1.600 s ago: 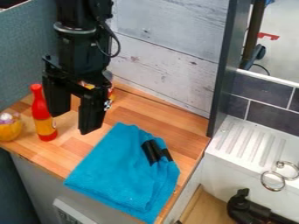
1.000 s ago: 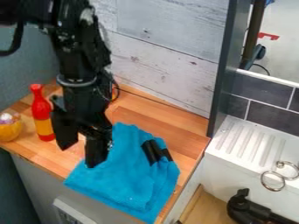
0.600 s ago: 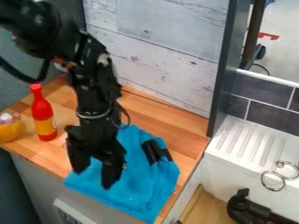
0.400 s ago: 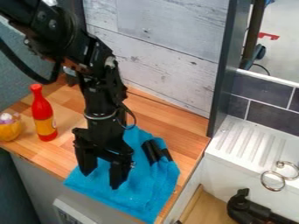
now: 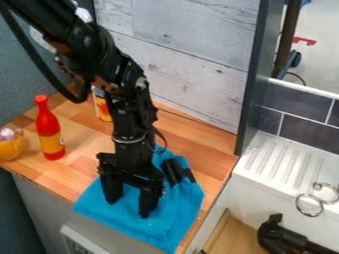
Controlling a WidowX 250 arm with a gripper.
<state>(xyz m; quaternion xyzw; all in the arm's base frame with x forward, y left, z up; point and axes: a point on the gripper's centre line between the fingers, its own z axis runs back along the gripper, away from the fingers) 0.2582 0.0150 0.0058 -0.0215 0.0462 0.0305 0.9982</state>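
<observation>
Two black fingers [image 5: 146, 202] are hanging wide apart, pointing down, blue cloth [image 5: 180, 202] lying directly below and around the tips; can't tell if touching. Cloth is lying folded on the wooden counter [image 5: 76, 171], near its front edge, black strips [image 5: 173, 171] sitting up and right of the fingers. Red bottle [image 5: 48, 130] is standing at view's left.

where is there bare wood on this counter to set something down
Bare wood shows between the red bottle and the blue cloth, and from the cloth back to the plank wall. It is crowded where the gripper hangs over the cloth, and where the bottle stands beside the orange item.
</observation>
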